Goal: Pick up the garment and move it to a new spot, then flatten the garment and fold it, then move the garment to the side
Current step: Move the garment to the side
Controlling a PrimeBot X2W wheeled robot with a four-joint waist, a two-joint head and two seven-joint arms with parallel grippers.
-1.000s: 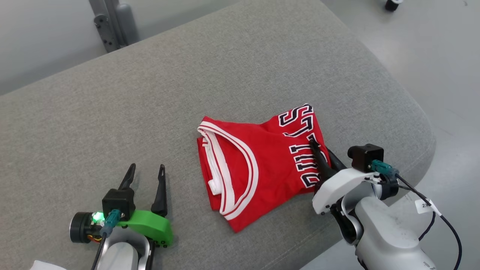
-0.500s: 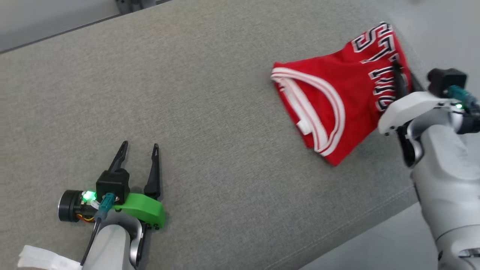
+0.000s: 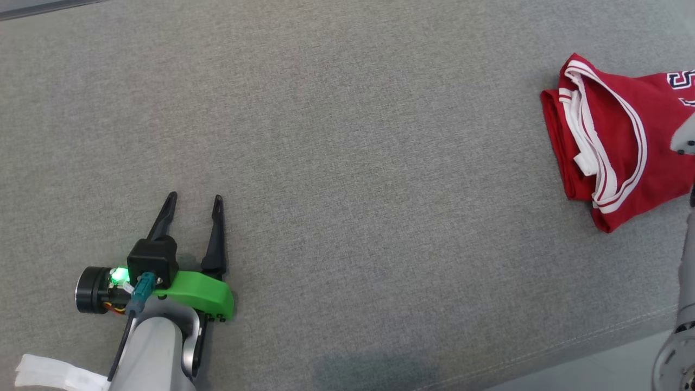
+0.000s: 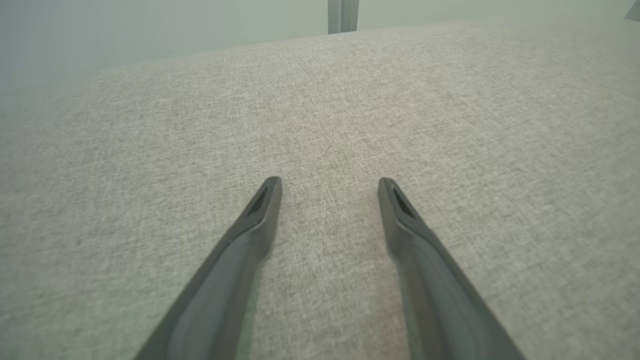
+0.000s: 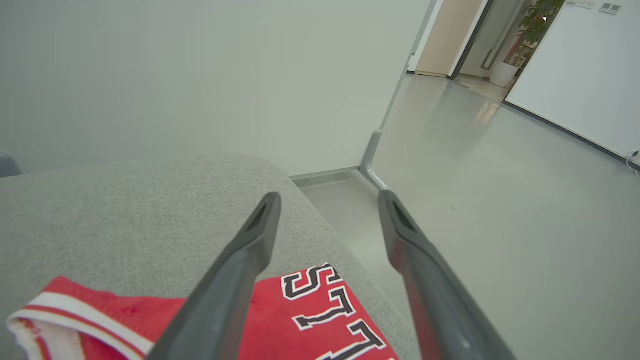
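The garment [image 3: 613,136], a red jersey with white trim and black lettering, lies folded on the grey cushion [image 3: 347,136] at the right edge of the head view. Part of my right arm's pale shell [image 3: 685,136] overlaps it there. In the right wrist view my right gripper [image 5: 329,195] is open, its fingers spread above the garment [image 5: 305,325] with nothing between them. My left gripper [image 3: 195,195] rests open on bare cushion at the lower left, far from the garment. The left wrist view shows my left gripper [image 4: 328,181] with grey fabric between its fingers.
The cushion's rounded right end [image 5: 320,220] drops to a glossy grey floor [image 5: 500,200] just beyond the garment. Its front seam [image 3: 597,336] runs along the lower right of the head view. A wall and a metal post [image 4: 343,15] stand behind the cushion.
The head camera has swung left, so the garment now sits at the picture's right edge. My right gripper, shut on the garment before, has opened and let it go. The left gripper has moved too, still open.
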